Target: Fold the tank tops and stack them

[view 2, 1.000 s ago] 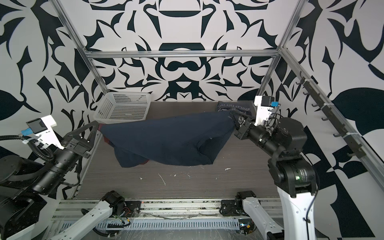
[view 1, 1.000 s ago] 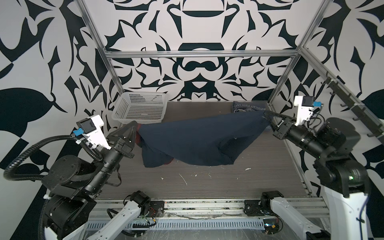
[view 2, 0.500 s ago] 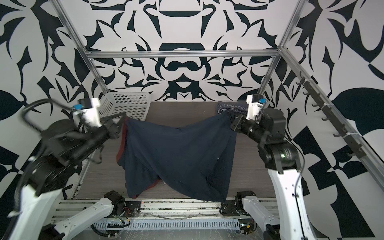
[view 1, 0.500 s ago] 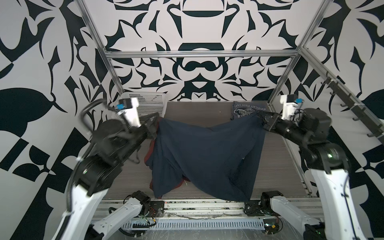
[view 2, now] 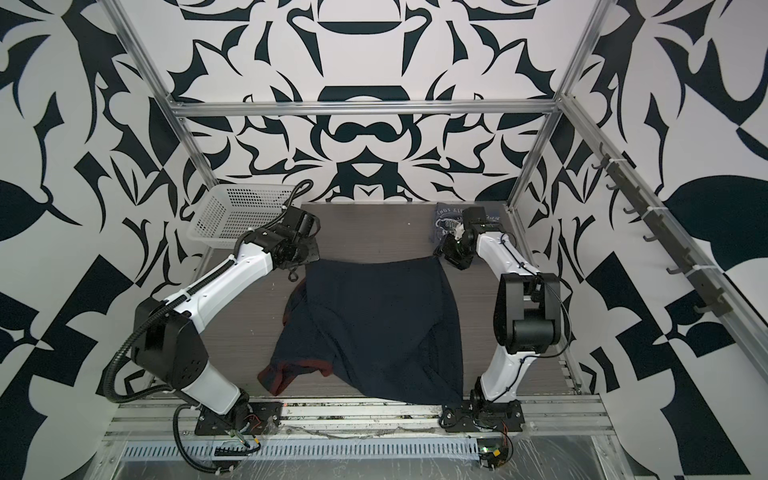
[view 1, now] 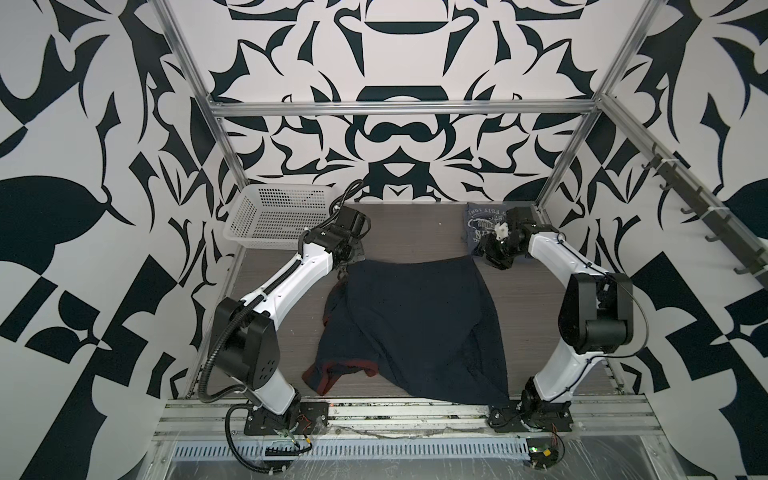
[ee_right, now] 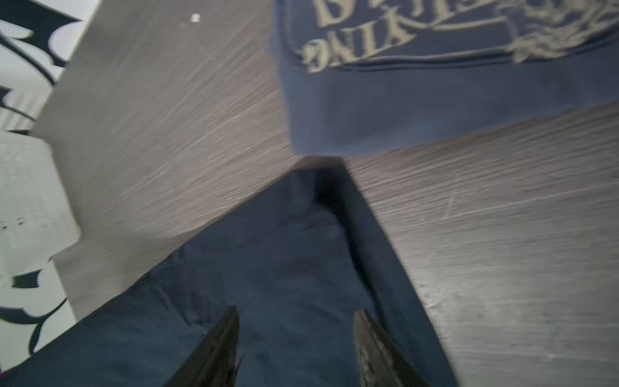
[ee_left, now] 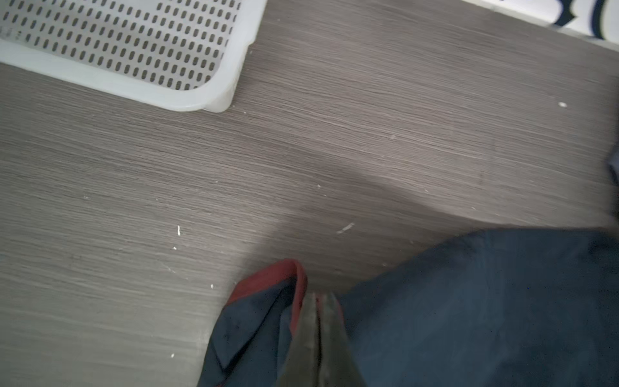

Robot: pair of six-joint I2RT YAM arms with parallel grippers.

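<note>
beside the white basket [view 1: 270,216], the left gripper [ee_left: 316,298] pinches the navy tank top [view 1: 415,328] by its red trim; far from the basket, the right gripper [ee_right: 297,313] stands wide over its corner.

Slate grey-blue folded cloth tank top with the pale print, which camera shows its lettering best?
The right wrist view: the slate grey-blue folded cloth tank top is close, its print large. Both top views show it small and partly hidden. The left wrist view shows no print.
</note>
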